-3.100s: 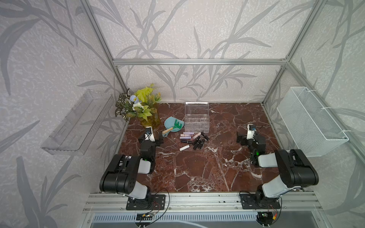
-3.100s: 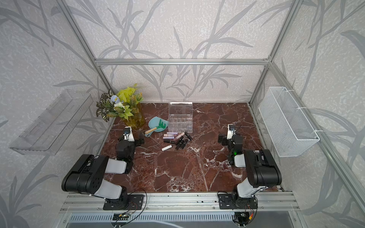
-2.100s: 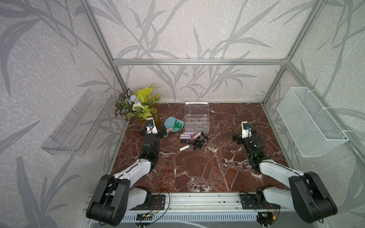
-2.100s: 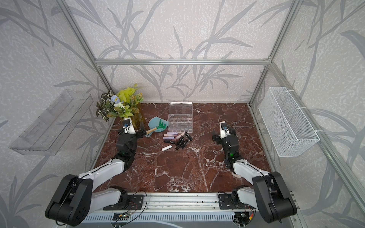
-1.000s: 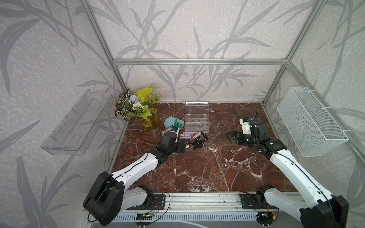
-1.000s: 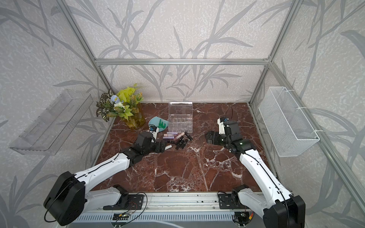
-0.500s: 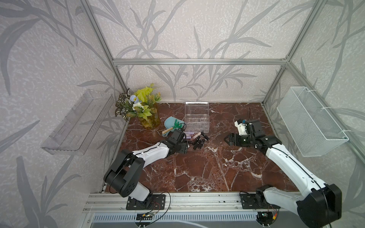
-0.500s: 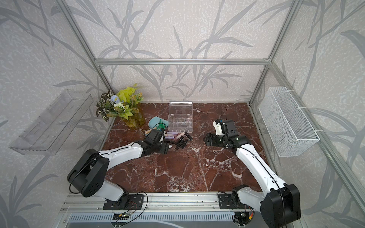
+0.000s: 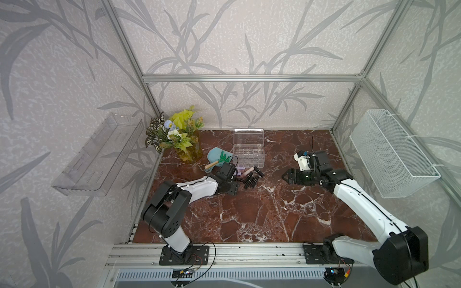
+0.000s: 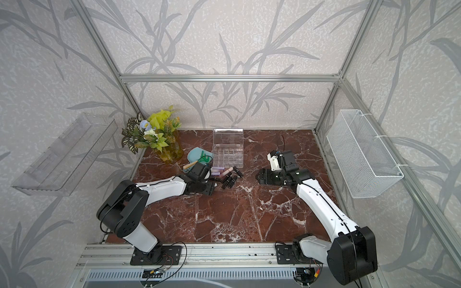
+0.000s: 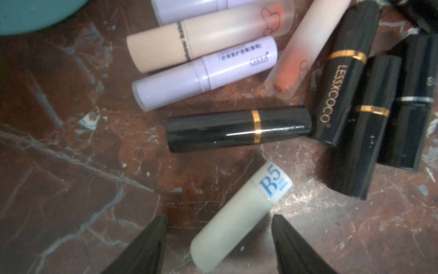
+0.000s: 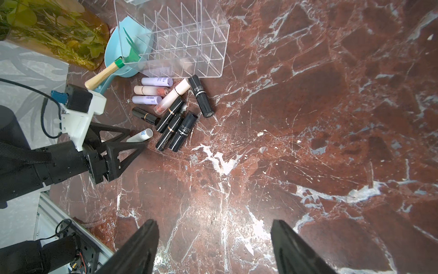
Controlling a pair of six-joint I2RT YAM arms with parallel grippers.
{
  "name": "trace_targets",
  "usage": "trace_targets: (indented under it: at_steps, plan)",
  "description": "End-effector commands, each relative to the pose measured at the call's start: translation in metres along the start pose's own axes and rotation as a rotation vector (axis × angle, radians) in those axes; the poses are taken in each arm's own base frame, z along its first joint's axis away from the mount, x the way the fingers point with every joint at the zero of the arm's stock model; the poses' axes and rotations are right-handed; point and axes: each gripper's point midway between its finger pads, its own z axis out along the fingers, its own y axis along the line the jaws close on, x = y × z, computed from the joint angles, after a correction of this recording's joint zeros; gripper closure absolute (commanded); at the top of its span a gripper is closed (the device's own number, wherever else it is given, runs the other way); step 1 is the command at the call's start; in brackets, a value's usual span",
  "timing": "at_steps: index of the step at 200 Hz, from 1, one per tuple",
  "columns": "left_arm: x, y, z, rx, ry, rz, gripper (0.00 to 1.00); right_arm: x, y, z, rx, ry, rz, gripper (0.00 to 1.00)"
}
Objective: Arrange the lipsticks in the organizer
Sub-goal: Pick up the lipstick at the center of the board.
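Several lipsticks (image 9: pixel 250 178) (image 10: pixel 228 179) lie loose on the marble in front of the organizer (image 9: pixel 249 153) (image 10: pixel 228 155), a clear gridded box with its lid up. My left gripper (image 11: pixel 219 217) (image 9: pixel 234 188) is low at the pile's near-left edge. It is open, with a white lipstick (image 11: pixel 241 218) (image 12: pixel 141 135) between its fingers and a gap on each side. Beyond lie a black lipstick with a gold band (image 11: pixel 237 129), a lilac lipstick (image 11: pixel 203 73) and a pale pink lipstick (image 11: pixel 206 38). My right gripper (image 12: pixel 213 223) (image 9: pixel 285 175) hangs open over bare marble, right of the pile.
A green toy rake with a wooden handle (image 9: pixel 217 160) rests on a teal dish left of the organizer. A vase of plants (image 9: pixel 184 144) stands at the back left. A clear tray (image 9: pixel 97 157) hangs on the left wall, a white wire basket (image 9: pixel 391 154) on the right wall.
Both arms have come from their rest poses toward the pile. My left gripper has dropped around the white lipstick and its fingers have narrowed. My right gripper has shifted slightly left.
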Motion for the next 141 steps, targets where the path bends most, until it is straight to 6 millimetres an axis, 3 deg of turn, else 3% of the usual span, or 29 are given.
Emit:
trace_targets:
  at_steps: [1, 38, 84, 119, 141]
  plan:
    - [0.002, -0.005, 0.006, 0.017, 0.031, 0.019, 0.33, -0.006, 0.008, -0.004, -0.020, -0.004, -0.024, 0.22]
    - [0.008, -0.012, 0.008, 0.029, 0.056, 0.037, 0.51, -0.003, 0.008, -0.004, -0.017, 0.004, -0.028, 0.22]
    - [0.019, -0.014, 0.008, 0.019, 0.074, 0.051, 0.65, 0.000, 0.007, -0.007, -0.012, 0.005, -0.030, 0.22]
    - [0.022, -0.020, -0.005, 0.035, 0.063, 0.058, 0.78, 0.000, 0.010, -0.009, -0.025, 0.009, -0.029, 0.23]
    - [0.013, -0.027, -0.027, 0.072, 0.012, 0.058, 0.81, -0.001, 0.019, -0.011, -0.063, 0.015, -0.026, 0.19]
